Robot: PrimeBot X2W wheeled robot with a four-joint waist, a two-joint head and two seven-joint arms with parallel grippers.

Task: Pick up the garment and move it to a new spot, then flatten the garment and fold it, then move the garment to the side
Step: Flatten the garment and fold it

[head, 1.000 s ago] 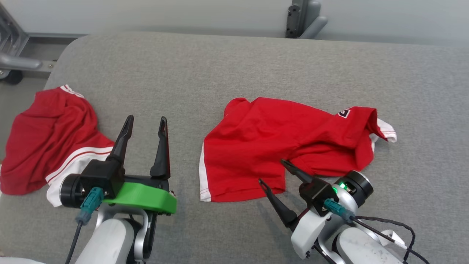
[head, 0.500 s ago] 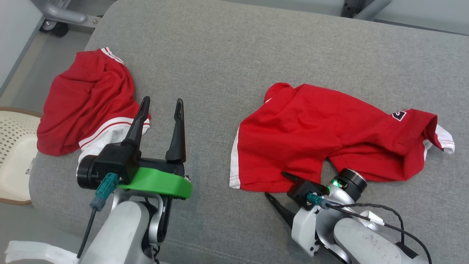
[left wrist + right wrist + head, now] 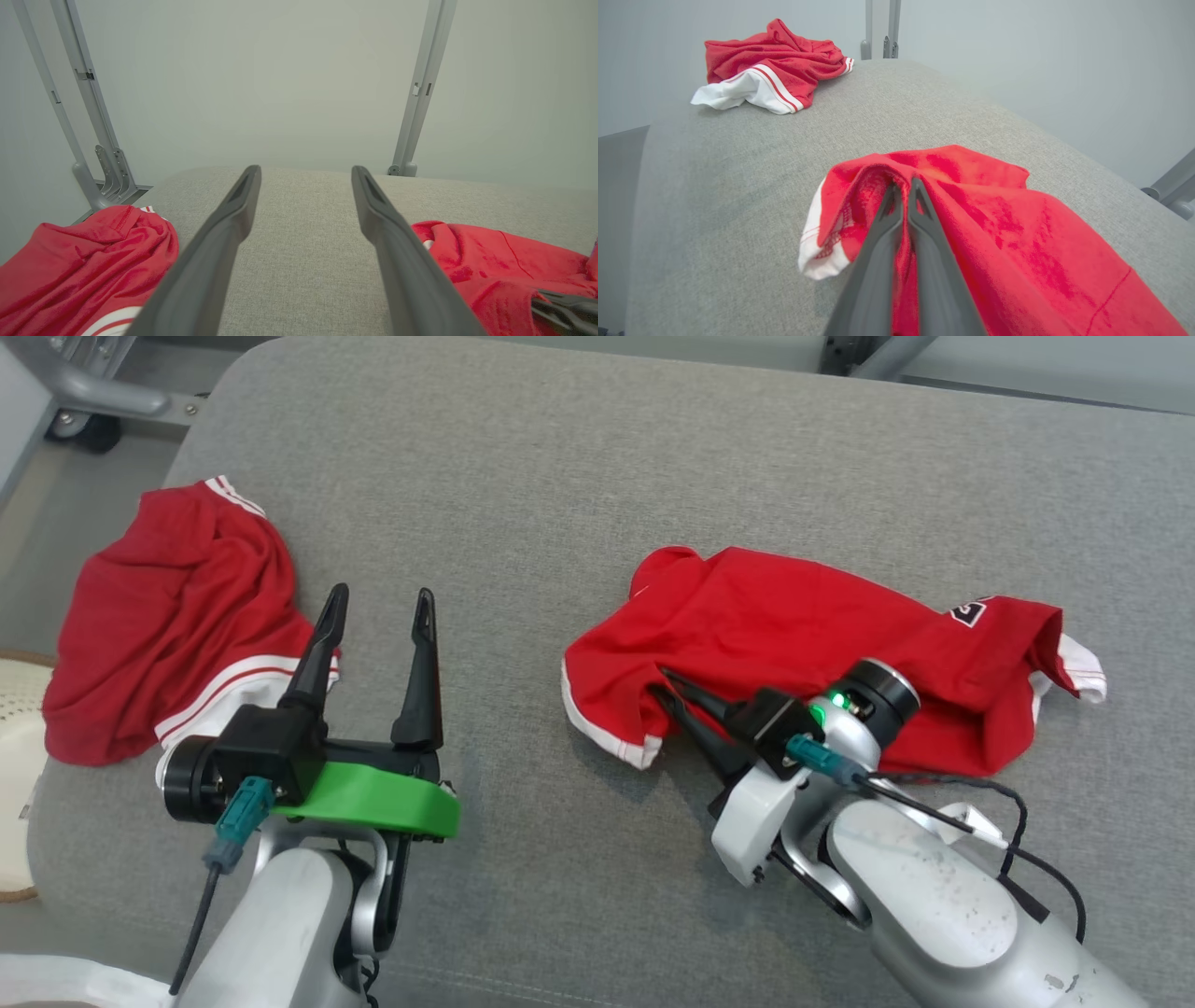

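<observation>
Left gripper [image 3: 381,591] at near left, two dark fingers spread well apart, pointing far, pale forearm rising from the near edge, right gripper [image 3: 657,678] angled far-left, fingers pinched together on a fold of the garment [image 3: 794,616], green wrist light lit.

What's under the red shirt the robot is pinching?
Grey cushion lies under the red garment. The right pincer is shut on its raised fold; anything else beneath the cloth is hidden.
</observation>
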